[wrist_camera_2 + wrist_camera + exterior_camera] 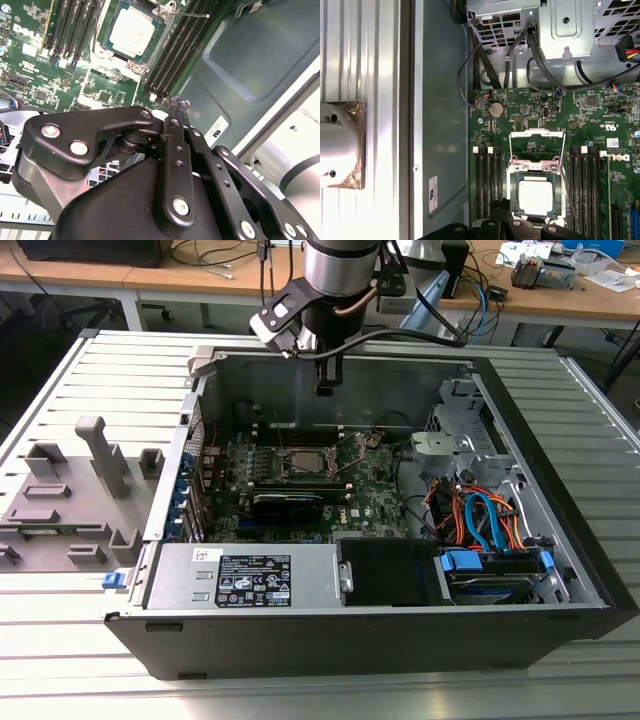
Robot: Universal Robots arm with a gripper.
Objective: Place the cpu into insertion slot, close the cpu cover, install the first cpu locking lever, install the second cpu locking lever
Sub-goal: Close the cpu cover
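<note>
Cpu (pixel 536 196) sat in your insertion slot (pixel 514 192), lower centre of the first wrist view, cpu cover (pixel 537 133) swung open; your jaws hung above, pressed together, empty.

The cpu (pixel 132 32) had a dull silvery metal top, the circuit board (pixel 115 92) looked glossy green, the gripper (pixel 178 103) smooth black metal.
</note>
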